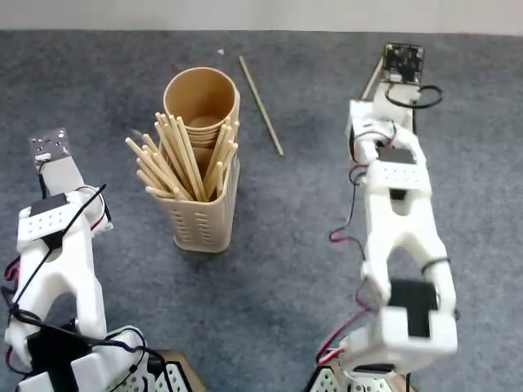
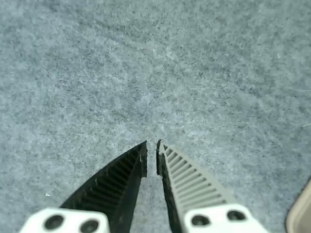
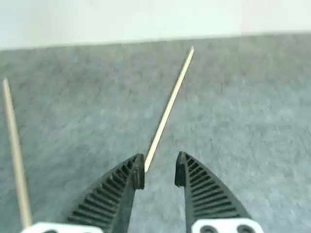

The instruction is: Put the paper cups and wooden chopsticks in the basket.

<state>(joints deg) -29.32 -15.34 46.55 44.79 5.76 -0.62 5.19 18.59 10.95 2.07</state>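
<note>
Just beside one fingertip (image 3: 137, 171), a chopstick (image 3: 167, 107).

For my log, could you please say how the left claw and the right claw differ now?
The left claw is shut, tips almost touching; the right claw stands open, by a wooden chopstick. The left claw has one pale ribbed finger; the right claw's are both dark. Both hang over the grey carpet.

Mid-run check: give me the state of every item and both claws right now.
Basket: upright, loaded.
Paper cups: stacked inside the basket.
Bundled chopsticks: standing in the basket.
Loose chopstick: lying on the carpet, outside.
Left claw: shut, empty.
Right claw: open, another chopstick beside its dark finger, unclamped.
</note>
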